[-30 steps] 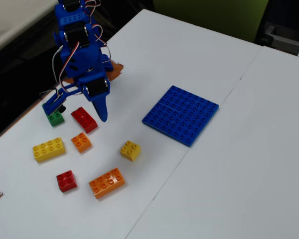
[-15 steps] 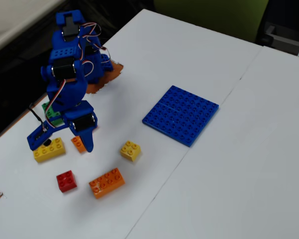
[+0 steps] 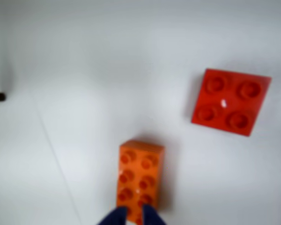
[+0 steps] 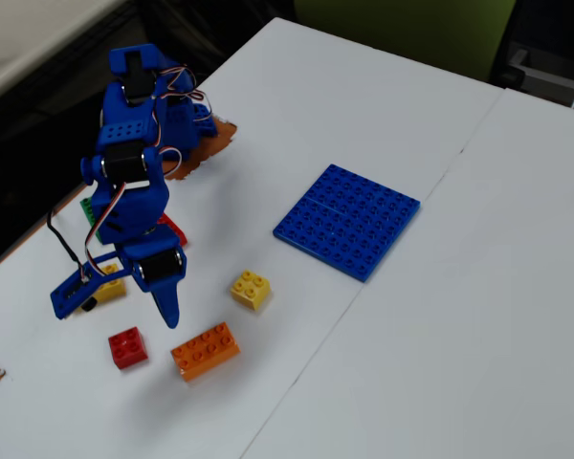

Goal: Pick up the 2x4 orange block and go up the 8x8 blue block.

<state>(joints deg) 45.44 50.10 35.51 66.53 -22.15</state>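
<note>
Tool (image 3: 135,216) over 2x4 orange block (image 3: 139,180)

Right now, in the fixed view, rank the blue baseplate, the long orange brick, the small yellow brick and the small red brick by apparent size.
1. blue baseplate, by far the largest.
2. long orange brick.
3. small yellow brick and small red brick: they look alike, so no ranking.

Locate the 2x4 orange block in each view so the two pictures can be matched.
Wrist view: the 2x4 orange block sits low in the middle, standing lengthwise, just above the gripper tips.
Fixed view: it lies in the lower left, below and right of the gripper.
Shared landmark: the small red four-stud brick, upper right of it in the wrist view, left of it in the fixed view.
</note>
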